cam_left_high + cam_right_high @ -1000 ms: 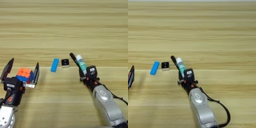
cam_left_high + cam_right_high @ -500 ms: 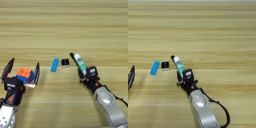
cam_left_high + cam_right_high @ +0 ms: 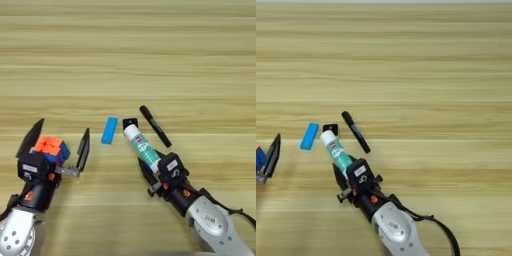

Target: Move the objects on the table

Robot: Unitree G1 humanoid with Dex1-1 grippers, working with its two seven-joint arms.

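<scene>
Glue stick (image 3: 141,145) beside black marker pen (image 3: 155,126)

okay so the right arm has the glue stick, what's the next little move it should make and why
Probably keep the glue stick lifted while carrying it left. The right tool grips its lower end, and its white cap end is held up in front of the small black-and-white cube, with the black marker pen just beside; sliding would likely knock them.

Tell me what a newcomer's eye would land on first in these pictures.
First, the right tool near the table's front centre, shut on the white-and-green glue stick, which points up-left toward the small black-and-white cube. Next, the multicoloured puzzle cube between the open fingers of the left tool at the front left. A blue block lies between, and a black marker lies right of the glue stick.
</scene>
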